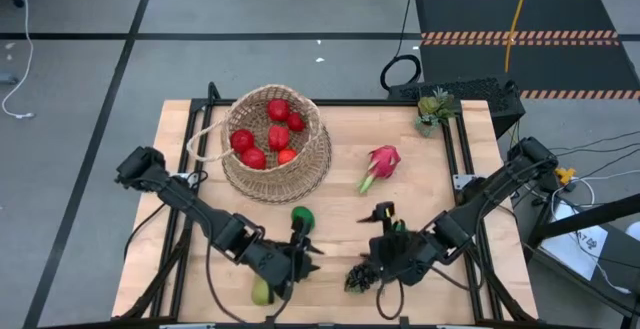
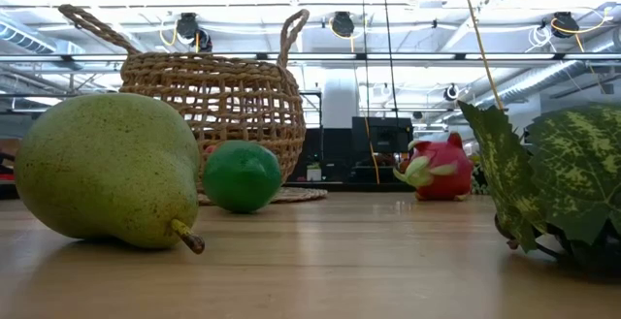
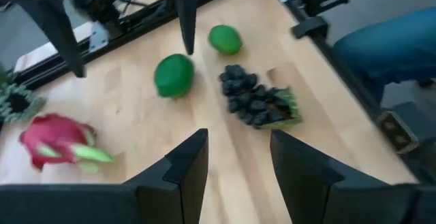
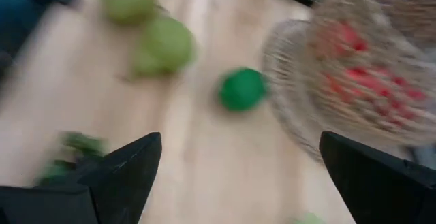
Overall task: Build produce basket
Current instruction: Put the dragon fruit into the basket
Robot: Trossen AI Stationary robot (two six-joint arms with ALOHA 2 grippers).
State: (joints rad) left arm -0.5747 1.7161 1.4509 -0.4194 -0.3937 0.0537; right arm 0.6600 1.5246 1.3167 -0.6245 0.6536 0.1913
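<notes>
The woven basket (image 1: 275,147) stands at the table's far left with several red fruits (image 1: 278,134) inside. A green lime (image 1: 302,216) lies just in front of it, and a pink dragon fruit (image 1: 382,162) lies to its right. A pear (image 1: 262,291) and a dark grape bunch (image 1: 358,277) lie near the front edge. My left gripper (image 1: 306,251) hovers open between lime and pear, its fingers (image 3: 191,166) holding nothing. My right gripper (image 1: 376,237) hovers wide open above the grapes, with nothing between its fingers (image 4: 129,163).
A small green potted plant (image 1: 435,109) stands at the far right corner. The left wrist view shows two limes (image 3: 174,75) beside the grapes (image 3: 257,101). The right wrist view shows two pears (image 4: 167,43). Bare wood lies between basket and dragon fruit.
</notes>
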